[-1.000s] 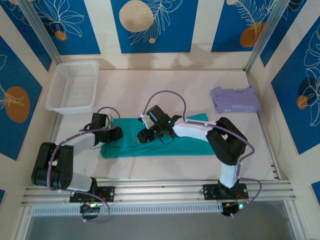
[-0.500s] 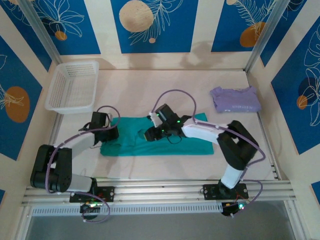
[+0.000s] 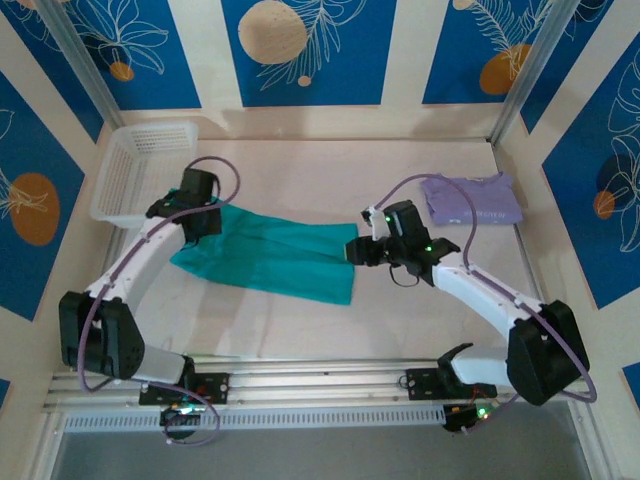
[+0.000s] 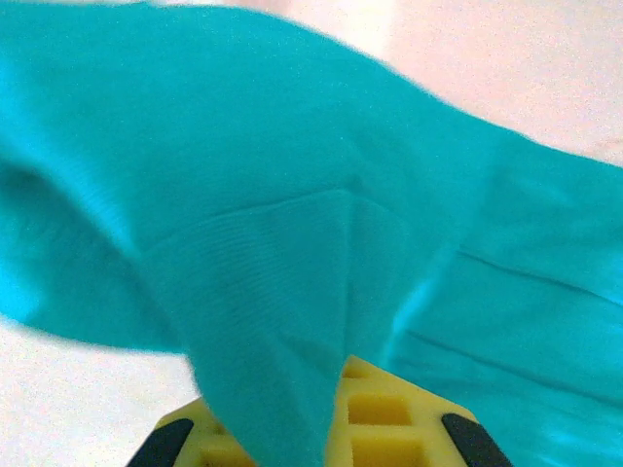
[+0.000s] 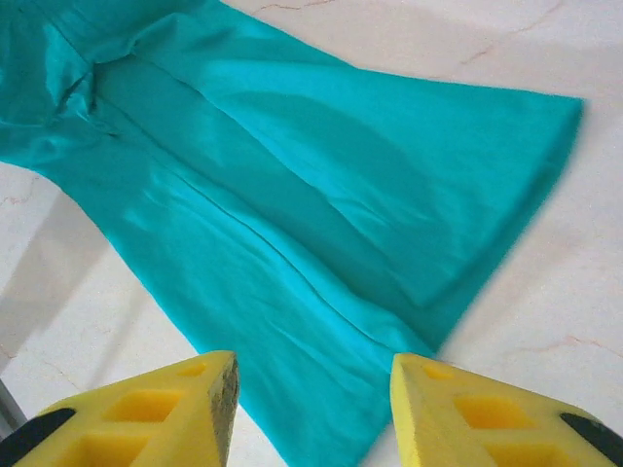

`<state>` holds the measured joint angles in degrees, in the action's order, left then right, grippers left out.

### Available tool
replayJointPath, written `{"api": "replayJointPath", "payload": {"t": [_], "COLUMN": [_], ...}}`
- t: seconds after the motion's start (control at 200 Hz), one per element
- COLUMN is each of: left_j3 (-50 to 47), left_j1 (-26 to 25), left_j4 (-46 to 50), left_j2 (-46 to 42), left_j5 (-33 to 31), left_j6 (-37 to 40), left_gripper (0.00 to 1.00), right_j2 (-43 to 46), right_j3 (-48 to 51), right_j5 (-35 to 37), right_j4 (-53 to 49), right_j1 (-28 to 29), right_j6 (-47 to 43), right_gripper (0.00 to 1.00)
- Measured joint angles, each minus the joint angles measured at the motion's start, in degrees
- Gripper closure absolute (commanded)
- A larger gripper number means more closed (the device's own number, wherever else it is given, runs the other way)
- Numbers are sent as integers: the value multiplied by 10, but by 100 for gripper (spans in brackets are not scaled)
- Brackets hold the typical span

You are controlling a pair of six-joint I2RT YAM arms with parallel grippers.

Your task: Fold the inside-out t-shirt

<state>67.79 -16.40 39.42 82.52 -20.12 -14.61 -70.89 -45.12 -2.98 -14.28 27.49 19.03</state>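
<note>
The inside-out t-shirt (image 3: 280, 258) is a teal-green strip of cloth lying slantwise across the table's middle, with no print showing. Its left end is raised at my left gripper (image 3: 203, 222). In the left wrist view the t-shirt (image 4: 292, 195) drapes over my left gripper (image 4: 326, 433), which is shut on a fold of it between the yellow fingers (image 4: 399, 418). My right gripper (image 3: 352, 250) hovers just off the cloth's right end. Seen from the right wrist, that gripper (image 5: 311, 413) stands open above the t-shirt (image 5: 292, 195) and holds nothing.
A white mesh basket (image 3: 145, 170) stands at the back left, close behind my left gripper. A purple plastic package lies at the back right, next to my right arm. Bare pale table (image 3: 300, 330) stretches in front of the t-shirt.
My left gripper has shut on the t-shirt's left end and dragged it back and left toward the basket. My right gripper has drawn off the cloth to the right, staying open.
</note>
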Motion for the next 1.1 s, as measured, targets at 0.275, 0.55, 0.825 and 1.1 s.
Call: {"api": "replayJointPath", "payload": {"t": [0.275,0.55,0.825,1.1], "left_j3": [107,188,12,-156], "left_j1": [-232,-337,-285,-270], "left_j4": [40,-38,-123,-207], "left_j2": [139,263,105,24], "left_j5": [34,179,223,232], "left_j6": [-57,-117,-141,-205], "left_gripper": [73,41,37,36], "right_j2": [31,42,-76,-231], "right_j3": [11,29,8,-111], "right_j5": [23,30,-19,-27], "right_j4": [-44,-52,21,74], "right_j1": [-54,-130,-60,-3], "right_j6": [-6,14,27,35], "right_gripper": [53,49,43,32]}}
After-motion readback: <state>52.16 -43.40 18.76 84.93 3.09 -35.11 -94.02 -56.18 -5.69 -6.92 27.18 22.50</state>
